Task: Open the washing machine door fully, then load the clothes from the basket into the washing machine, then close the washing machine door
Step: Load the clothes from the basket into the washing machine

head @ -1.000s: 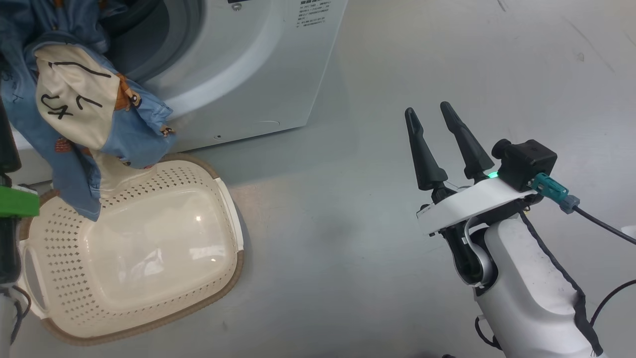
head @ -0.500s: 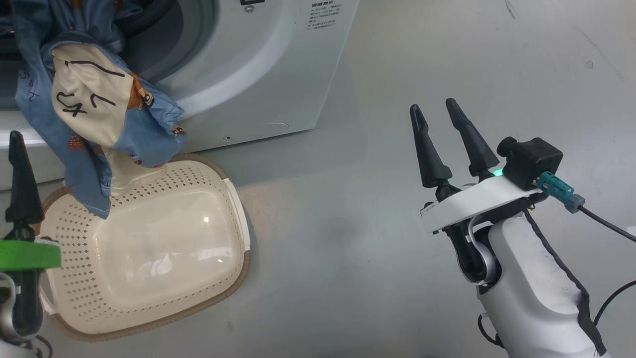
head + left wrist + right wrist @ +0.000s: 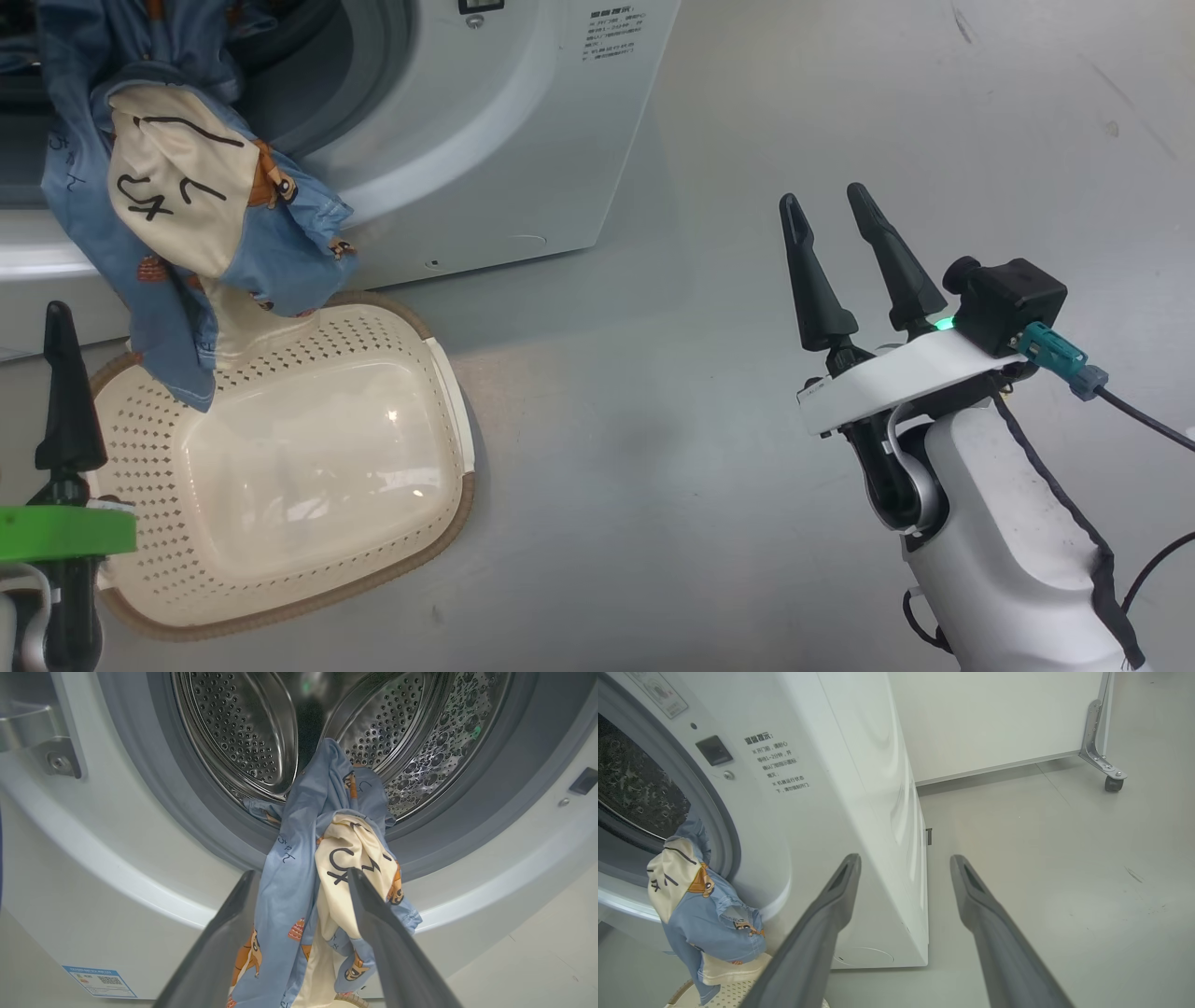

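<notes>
L end effector (image 3: 301,871) spread, clothes (image 3: 289,868) hang vertical, washer (image 3: 93,882) to basket (image 3: 140,485)

Clothes (image 3: 187,215): light blue, small orange and red cartoon figures, cream panel with black scrawl. Basket (image 3: 140,448): cream-white, diamond-hole pattern, brown woven-look rim. Washing machine (image 3: 523,140): white, with grey gasket (image 3: 154,788), shiny hole-dotted steel drum (image 3: 233,732), blue label sticker (image 3: 99,981). Floor (image 3: 653,467): pale grey. Left end effector (image 3: 301,873): dark fingers, green band (image 3: 65,532). Right end effector (image 3: 823,196): dark fingers, white housing, teal plug (image 3: 1055,355).
</notes>
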Controlling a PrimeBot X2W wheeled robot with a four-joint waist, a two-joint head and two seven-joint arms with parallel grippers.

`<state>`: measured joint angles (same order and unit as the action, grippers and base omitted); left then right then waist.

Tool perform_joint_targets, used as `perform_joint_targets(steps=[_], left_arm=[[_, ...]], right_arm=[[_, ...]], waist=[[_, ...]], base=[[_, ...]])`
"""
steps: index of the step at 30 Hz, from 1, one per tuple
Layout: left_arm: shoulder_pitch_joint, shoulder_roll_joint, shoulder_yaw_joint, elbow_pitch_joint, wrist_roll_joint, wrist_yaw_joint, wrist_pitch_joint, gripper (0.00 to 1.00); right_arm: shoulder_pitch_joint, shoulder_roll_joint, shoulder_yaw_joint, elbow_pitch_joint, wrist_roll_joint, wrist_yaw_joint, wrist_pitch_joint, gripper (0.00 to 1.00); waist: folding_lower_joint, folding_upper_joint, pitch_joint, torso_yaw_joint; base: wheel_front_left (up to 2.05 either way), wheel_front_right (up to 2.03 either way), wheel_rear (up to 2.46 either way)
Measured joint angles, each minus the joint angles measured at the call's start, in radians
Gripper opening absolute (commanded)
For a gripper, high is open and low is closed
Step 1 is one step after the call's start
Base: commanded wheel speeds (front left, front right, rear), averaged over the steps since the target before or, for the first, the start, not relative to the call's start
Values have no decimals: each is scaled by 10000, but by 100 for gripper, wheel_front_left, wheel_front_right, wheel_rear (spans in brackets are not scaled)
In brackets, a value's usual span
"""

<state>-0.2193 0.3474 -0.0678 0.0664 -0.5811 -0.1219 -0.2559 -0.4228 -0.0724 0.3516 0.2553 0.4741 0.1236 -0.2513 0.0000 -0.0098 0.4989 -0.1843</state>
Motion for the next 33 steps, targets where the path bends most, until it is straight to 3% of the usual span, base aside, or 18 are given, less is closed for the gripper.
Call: perform_joint_targets(steps=[11, 18, 23, 33], left_arm=[[411, 46, -451, -182, -2, 0, 0, 100], [481, 410, -1333, 477, -63, 0, 29, 100], [343, 408, -1618, 1195, -692, 0, 531, 100], [-1056, 1043, -1996, 2633, -907, 0, 1607, 100]], right_arm=[[10, 2, 58, -2, 0, 0, 0, 100], [48, 8, 201, 10, 2, 0, 0, 100], [46, 13, 439, 36, 8, 0, 0, 100], [34, 59, 562, 40, 56, 0, 0, 100]], waist=[[0, 0, -4, -42], [0, 0, 17, -130], [0, 0, 53, -227], [0, 0, 226, -630]], base=[[0, 0, 0], [0, 0, 0], [0, 0, 0], [0, 0, 0]])
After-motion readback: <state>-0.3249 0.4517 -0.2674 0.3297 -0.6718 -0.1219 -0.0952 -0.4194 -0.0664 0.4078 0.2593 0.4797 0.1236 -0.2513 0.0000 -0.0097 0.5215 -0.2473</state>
